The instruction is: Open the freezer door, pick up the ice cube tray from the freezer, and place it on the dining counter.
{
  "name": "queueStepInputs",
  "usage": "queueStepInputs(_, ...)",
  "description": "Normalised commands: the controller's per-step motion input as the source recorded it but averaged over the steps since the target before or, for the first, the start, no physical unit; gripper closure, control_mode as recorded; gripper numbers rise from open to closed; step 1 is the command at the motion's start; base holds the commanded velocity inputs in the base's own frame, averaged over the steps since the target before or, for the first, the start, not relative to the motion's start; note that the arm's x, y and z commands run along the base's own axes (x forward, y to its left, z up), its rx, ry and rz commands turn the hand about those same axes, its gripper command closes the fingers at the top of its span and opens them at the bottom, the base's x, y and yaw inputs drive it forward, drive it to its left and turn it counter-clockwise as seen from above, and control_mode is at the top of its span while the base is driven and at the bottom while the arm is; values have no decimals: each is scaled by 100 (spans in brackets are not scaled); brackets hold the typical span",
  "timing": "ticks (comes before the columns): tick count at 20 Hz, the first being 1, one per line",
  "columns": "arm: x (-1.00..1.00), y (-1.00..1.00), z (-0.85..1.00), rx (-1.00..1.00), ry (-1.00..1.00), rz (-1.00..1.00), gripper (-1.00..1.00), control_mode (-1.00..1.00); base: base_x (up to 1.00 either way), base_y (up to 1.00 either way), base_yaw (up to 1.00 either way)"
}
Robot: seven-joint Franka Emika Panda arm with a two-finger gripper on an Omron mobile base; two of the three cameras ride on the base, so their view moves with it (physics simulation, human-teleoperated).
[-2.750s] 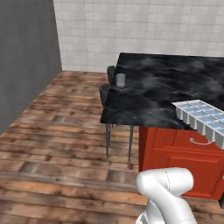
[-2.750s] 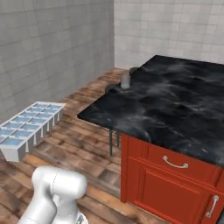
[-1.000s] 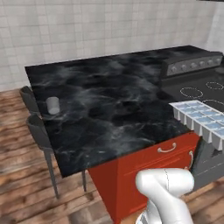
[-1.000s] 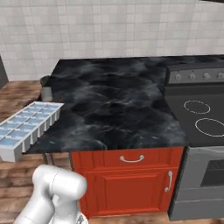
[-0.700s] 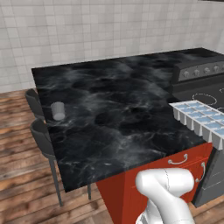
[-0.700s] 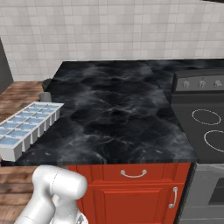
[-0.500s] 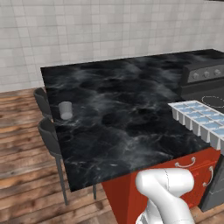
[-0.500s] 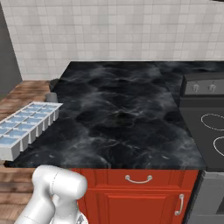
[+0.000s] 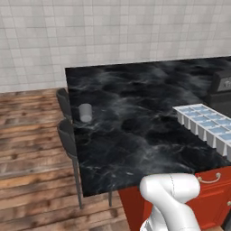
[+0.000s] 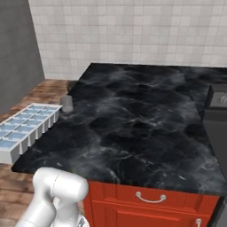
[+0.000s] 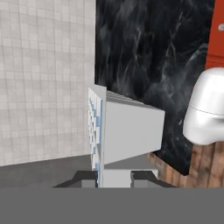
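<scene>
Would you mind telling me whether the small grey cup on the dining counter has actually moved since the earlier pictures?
No. The grey cup stands at the same edge of the dining counter, above the stools; the base drove, so the view shifted.

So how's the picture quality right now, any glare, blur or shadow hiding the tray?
Left base view: even flat light, the ice cube tray slightly soft but readable. Right base view: the dining counter shows pale veining, no glare. Hand view: the tray looms close, its underside plain grey, the fingers dark and blurred.
</scene>
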Motion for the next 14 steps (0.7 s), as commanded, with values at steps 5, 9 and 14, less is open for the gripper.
queueStepInputs(5,0,0,0,0,0,0,100,100,62,2,18)
queueStepInputs(9,0,0,0,0,0,0,100,100,58,0,12)
queueStepInputs(14,60,0,2,0,6,3,100,-100,27,0,4)
